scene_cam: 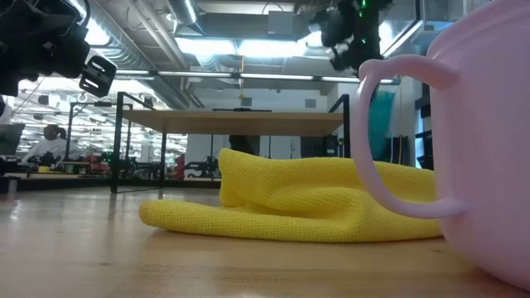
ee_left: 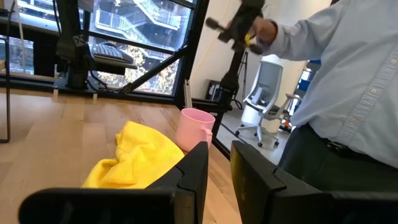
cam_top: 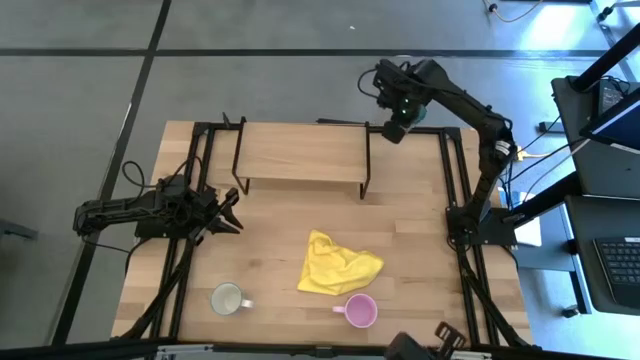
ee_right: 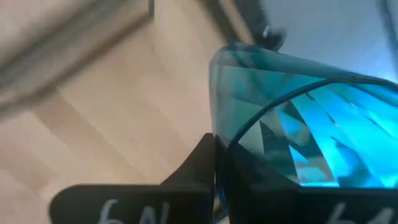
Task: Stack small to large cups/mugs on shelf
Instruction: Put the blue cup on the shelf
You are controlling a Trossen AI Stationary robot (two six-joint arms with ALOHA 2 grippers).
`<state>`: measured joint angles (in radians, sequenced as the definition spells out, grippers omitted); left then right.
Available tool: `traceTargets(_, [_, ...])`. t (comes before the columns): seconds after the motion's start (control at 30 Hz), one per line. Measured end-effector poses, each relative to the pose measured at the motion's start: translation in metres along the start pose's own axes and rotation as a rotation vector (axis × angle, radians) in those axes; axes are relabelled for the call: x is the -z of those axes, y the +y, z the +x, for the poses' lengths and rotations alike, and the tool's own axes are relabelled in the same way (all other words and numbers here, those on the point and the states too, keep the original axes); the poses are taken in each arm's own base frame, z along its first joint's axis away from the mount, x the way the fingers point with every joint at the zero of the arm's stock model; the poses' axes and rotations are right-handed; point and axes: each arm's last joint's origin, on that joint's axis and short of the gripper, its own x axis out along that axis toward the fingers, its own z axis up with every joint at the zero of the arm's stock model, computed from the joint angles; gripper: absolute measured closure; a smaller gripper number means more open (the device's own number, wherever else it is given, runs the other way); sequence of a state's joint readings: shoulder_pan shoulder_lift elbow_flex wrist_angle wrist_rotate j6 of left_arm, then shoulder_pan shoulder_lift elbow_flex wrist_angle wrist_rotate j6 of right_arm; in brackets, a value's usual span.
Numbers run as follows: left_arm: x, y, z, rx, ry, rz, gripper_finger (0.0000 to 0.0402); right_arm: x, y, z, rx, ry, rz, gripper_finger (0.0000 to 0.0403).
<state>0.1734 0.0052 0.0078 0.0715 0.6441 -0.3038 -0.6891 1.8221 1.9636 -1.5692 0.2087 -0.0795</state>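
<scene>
High view: we see our right pincer clenched on the rim of the one teal tumbler, held in the air at the table's far edge beside the shelf. Our left pincer waits part-open; one white mug and one pink mug stand well nearer, around the yellow cloth.

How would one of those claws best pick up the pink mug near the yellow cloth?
Probably by the rim, from straight above. The pink mug stands upright with its mouth open to the top, so one finger could go inside and one outside the wall. Its handle points toward the white mug and the yellow cloth lies close behind, so the rim opposite the handle looks freest.
</scene>
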Motion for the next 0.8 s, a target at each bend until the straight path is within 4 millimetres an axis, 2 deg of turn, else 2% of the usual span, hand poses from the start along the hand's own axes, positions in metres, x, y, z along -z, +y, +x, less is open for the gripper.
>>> traceTargets(0.13, [0.0, 0.0, 0.0, 0.0, 0.0, 0.0, 0.0337, -0.002, 0.018, -0.038, -0.028, -0.142, 0.017, 0.0386])
traceTargets(0.33, [0.0, 0.0, 0.0, 0.0, 0.0, 0.0, 0.0337, 0.005, 0.046, -0.095, 0.103, -0.368, -0.03, 0.0389])
traceTargets(0.4, [0.0, 0.0, 0.0, -0.001, 0.0, 0.0, 0.0337, 0.009, 0.053, -0.11, 0.088, -0.427, -0.044, 0.0389])
traceTargets(0.5, [0.0, 0.0, 0.0, -0.001, 0.0, 0.0, 0.0337, 0.016, 0.067, -0.12, -0.003, -0.461, -0.077, 0.0387])
traceTargets(0.63, [0.0, 0.0, 0.0, -0.002, 0.0, 0.0, 0.0337, 0.021, 0.092, -0.12, -0.12, -0.441, -0.155, 0.0386])
traceTargets(0.8, [0.0, 0.0, 0.0, -0.003, -0.001, 0.0, 0.0337, 0.035, 0.134, -0.129, -0.042, -0.478, -0.458, 0.0385])
